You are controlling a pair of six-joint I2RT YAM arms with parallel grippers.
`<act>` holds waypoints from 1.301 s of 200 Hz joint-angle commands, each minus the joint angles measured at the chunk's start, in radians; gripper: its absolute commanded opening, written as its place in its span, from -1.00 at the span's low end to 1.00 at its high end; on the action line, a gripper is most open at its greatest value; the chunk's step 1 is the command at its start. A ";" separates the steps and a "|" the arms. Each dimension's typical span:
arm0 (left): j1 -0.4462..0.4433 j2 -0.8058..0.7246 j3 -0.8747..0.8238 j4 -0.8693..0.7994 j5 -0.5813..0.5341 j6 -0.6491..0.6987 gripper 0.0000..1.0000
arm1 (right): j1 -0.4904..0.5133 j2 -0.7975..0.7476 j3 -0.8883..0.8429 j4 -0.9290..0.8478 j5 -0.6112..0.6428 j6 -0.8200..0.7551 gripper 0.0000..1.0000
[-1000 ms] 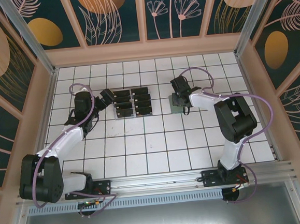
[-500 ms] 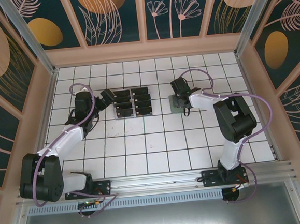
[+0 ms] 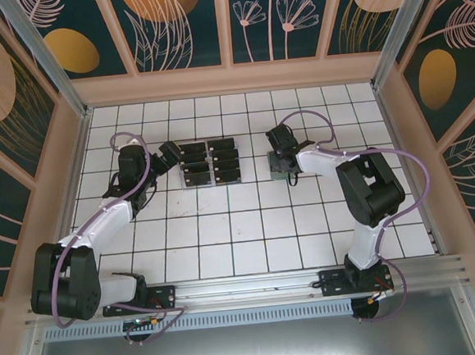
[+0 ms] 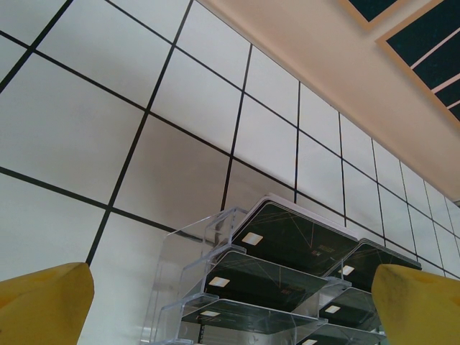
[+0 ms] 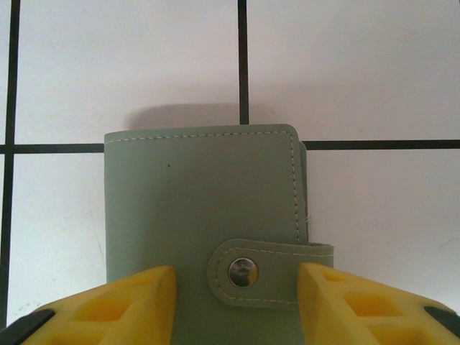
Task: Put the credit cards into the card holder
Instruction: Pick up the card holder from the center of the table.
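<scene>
Tabletop [image 3: 249, 226] white-tiled, floral walls [image 3: 176, 26], left gripper [image 3: 172, 153] splayed, right gripper [image 5: 236, 272] splayed above card holder [image 5: 194, 194].

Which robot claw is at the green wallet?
The right gripper: its fingers flank the snap on the card holder; the left gripper faces the card rack.

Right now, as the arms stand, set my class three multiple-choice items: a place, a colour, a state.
1. Where are the credit cards? A) in the clear slotted rack B) loose on the tiles C) on the metal rail
2. What colour is the card holder? A) red B) grey-green C) black
3. How is the left gripper? A) shut on a card B) shut, empty C) open
Key: 1 A, the cards lie on its shelves; 2 B, plain in the right wrist view; 3 C, its yellow fingers stand wide apart.
</scene>
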 commanded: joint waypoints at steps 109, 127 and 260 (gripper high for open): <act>-0.005 0.011 0.020 0.026 0.010 -0.003 0.97 | -0.045 0.064 0.000 0.005 0.069 -0.047 -0.72; -0.005 0.013 0.024 0.025 0.013 -0.001 0.98 | -0.053 0.056 0.002 0.003 0.063 -0.056 -0.98; -0.108 -0.100 -0.025 0.039 0.070 -0.081 0.97 | 0.159 -0.316 -0.099 0.010 -0.123 0.094 -1.00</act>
